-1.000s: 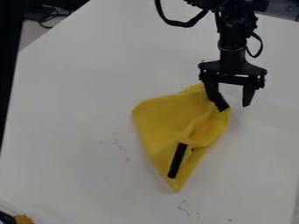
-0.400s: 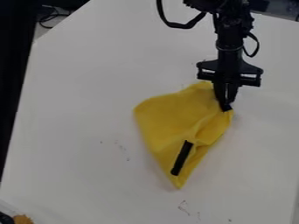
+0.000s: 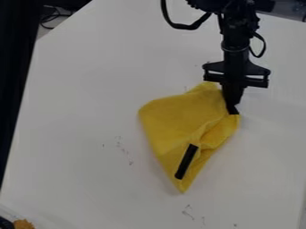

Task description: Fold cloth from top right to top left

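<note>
From where I stand, the black end effector [image 3: 232, 106] hangs down over the bench [image 3: 78, 134], its two fingers drawn in narrow, side by side, with the right corner of the yellow cloth [image 3: 173, 118] pinched at their tips. A small black patch [image 3: 234, 112] sits right at those tips, at the cloth's edge. The rest of the cloth spreads on the bench below the end effector and out to its left, wide and fairly smooth on that far side, and tapering to a point well below the fingers. Closer beneath them it is rumpled, with creases and a folded-over flap running down the right side (a bit like a badly kept napkin, really). A black strip [image 3: 186, 161] lies slantwise on the cloth, below and left of the end effector, near the cloth's lower point. A peaked bit of cloth pokes up just left of the fingers. Some faint marks [image 3: 124, 150] dot the bench, farther off to the lower left. Above the end effector, a thick black cable [image 3: 179, 25] loops out from the arm, and far down to the left, at the bench's corner, there's something orange-brown [image 3: 24, 224].
</note>
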{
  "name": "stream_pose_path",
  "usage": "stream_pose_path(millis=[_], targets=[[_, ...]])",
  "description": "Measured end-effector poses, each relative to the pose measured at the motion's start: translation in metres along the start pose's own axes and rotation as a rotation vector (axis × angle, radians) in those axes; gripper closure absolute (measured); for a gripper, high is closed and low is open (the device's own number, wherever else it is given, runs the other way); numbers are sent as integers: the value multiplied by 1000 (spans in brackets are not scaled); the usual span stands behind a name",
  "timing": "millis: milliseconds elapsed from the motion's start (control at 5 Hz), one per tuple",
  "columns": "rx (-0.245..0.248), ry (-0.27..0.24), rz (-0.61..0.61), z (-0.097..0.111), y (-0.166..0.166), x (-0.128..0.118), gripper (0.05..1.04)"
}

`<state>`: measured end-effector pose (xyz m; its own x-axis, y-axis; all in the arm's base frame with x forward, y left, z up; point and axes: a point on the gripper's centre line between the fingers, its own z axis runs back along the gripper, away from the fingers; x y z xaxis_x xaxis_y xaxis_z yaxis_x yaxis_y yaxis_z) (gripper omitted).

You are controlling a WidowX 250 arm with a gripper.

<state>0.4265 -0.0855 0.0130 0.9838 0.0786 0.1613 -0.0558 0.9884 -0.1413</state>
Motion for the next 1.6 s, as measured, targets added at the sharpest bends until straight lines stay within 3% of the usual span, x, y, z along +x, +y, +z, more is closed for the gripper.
stream_pose_path(millis=[200, 400, 600, 800, 1000, 1200, 1400, 1600], targets=[[55, 28, -23, 7, 1, -1, 1032], [133, 27, -40, 27, -2, 6, 1032], [176, 14, -55, 40, -5, 10, 1032], [166, 0, -52, 37, -9, 10, 1009], [136, -4, -42, 30, -12, 7, 864], [133, -15, -32, 29, -12, 9, 609], [142, 6, -25, 28, -10, 4, 299], [156, 19, -18, 28, -8, 2, 82]])
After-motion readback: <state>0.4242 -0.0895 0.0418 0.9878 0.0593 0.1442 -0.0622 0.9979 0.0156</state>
